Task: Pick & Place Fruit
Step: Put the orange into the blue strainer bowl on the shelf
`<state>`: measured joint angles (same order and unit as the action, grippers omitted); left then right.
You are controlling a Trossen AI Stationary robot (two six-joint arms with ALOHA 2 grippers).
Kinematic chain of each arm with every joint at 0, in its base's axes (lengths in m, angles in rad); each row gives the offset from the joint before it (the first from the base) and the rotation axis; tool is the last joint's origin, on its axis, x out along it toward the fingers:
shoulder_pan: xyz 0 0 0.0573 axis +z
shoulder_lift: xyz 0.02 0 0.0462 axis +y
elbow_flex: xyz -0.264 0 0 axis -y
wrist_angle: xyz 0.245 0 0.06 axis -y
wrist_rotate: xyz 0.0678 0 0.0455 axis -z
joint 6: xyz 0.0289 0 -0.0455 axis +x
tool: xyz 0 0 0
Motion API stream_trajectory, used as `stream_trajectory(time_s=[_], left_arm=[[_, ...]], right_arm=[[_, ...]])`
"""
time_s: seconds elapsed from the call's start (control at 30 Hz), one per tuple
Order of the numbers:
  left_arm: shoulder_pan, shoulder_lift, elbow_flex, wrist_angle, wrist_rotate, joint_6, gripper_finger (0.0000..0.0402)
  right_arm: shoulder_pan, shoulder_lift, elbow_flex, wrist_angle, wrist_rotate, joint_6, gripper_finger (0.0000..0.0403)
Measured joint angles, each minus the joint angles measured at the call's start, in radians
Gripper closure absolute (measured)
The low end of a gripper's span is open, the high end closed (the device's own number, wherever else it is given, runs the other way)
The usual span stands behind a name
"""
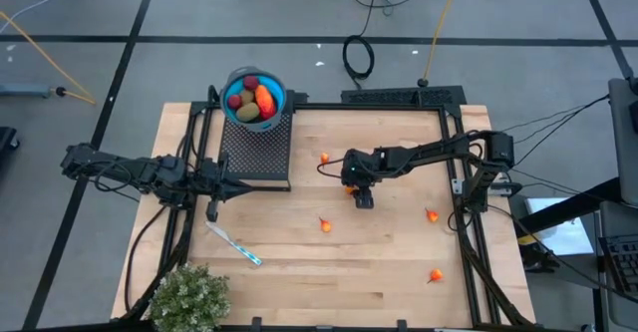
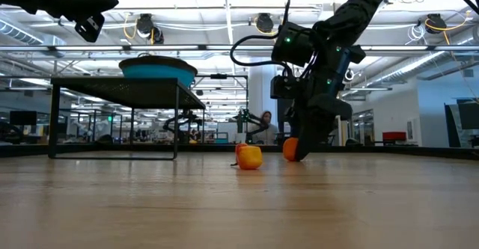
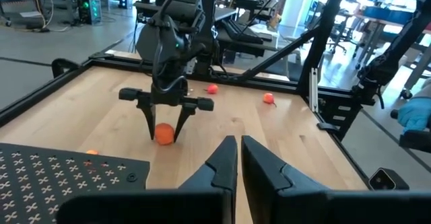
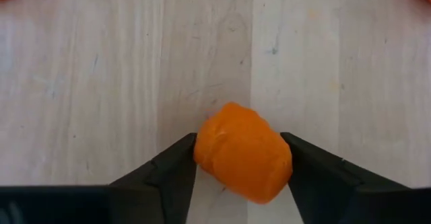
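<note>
I see my right end effector (image 4: pixel 242 160) grasping an orange fruit (image 4: pixel 244 151) on the counter (image 1: pixel 399 262), beside the black rack (image 1: pixel 257 153). My left end effector (image 3: pixel 239 158) hangs clenched, empty, by that rack.

Wood table (image 1: pixel 399 272) w/ scattered orange fruit (image 1: pixel 325 225), blue-white stick (image 1: pixel 235 244), plant (image 1: pixel 188 298), mesh stand (image 1: pixel 255 153).

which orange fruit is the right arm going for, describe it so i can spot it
Start at the blue bowl at the table's back edge, then go right to the right gripper near mid-table. The orange ball sits on the wood between its fingers; every other loose fruit lies in the open.
</note>
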<state>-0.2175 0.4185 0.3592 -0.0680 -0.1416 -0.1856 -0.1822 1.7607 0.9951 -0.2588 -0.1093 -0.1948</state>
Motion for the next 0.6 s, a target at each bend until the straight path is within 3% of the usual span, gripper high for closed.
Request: stream_trajectory(time_s=[0.13,0.4,0.6], left_arm=[[0.0,0.0,0.0,-0.01,0.0,0.0,0.0391],[0.0,0.0,0.0,-0.011,0.0,0.0,0.0391],[0.0,0.0,0.0,-0.011,0.001,-0.001,0.0382]], right_arm=[[0.0,-0.005,0.0,-0.001,-0.012,0.006,0.0227],[0.0,-0.069,-0.001,0.019,-0.168,0.183,0.0241],[0.0,-0.155,0.0,0.111,-0.384,0.4,0.0241]])
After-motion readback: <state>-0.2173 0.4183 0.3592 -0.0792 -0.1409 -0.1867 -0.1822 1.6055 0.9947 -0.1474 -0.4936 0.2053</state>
